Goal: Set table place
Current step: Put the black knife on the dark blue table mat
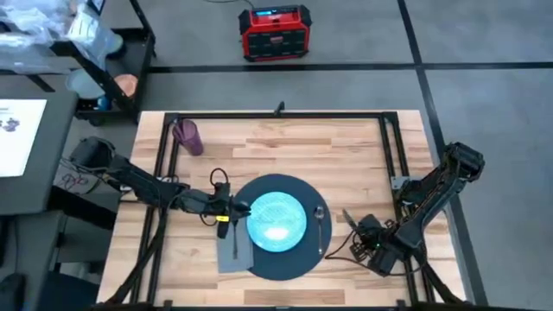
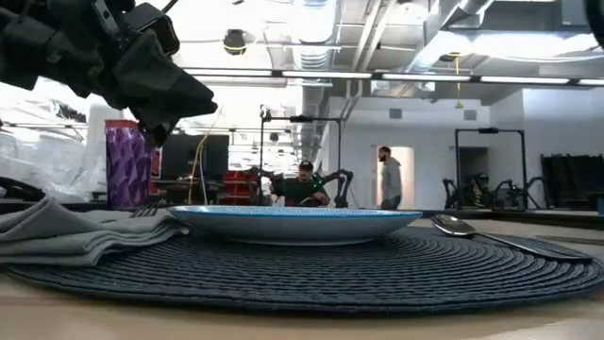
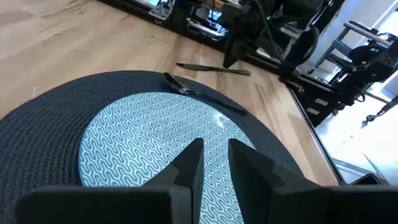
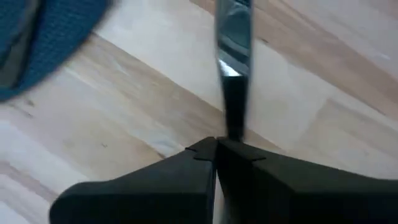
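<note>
On the light wood table [image 1: 285,142] lies the round dark mat, the place [image 1: 278,264], with a light blue patterned plate [image 1: 276,220] in its middle. A spoon [image 1: 320,225] lies on the mat, right of the plate. A grey napkin [image 1: 233,252] lies over the mat's left edge, with a fork [image 2: 142,212] on it. My left gripper [image 3: 214,163] hovers over the plate's left part, narrowly open, nothing between its fingers. My right gripper [image 4: 216,147] is right of the mat, shut on a knife [image 3: 214,67]. My right gripper pinches the knife partway along, not at its end, between the two fingertips [image 4: 202,149]. The fingers lie along the knife, which points away from them toward the table's far left. It is about level and low over the wood; whether it rests there I cannot tell.
A purple cup [image 1: 187,136] stands at the table's far left corner. A black rail frame [image 1: 389,151] runs along the table's edges. A dark side desk [image 1: 26,147] stands off the left side, a red box [image 1: 274,32] on the floor beyond.
</note>
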You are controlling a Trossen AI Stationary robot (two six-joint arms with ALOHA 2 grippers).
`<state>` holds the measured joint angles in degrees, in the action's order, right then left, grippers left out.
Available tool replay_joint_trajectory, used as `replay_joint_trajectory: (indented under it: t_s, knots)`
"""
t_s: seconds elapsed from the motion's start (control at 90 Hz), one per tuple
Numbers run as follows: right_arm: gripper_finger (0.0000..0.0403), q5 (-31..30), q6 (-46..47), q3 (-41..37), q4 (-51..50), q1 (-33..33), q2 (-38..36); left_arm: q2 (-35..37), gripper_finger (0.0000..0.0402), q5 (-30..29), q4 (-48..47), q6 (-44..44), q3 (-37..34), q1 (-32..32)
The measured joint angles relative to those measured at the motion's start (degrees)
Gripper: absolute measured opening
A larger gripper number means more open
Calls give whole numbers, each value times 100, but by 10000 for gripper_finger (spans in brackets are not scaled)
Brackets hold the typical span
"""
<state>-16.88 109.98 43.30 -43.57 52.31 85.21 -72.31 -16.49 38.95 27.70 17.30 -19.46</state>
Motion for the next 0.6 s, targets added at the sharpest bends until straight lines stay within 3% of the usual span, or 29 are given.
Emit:
replay_joint_trajectory:
  t_s: [0.311, 0.433, 0.6]
  knots:
    - [7, 164, -96, 272, -748, 16, -9, 0, 56, 2, -1, -4, 0, -1]
    - [36, 649, -96, 272, -702, 4, -9, 0, 56, 2, -1, -4, 0, 0]
    - [88, 687, -79, 272, -697, 14, -11, 0, 56, 2, -1, -5, 0, 0]
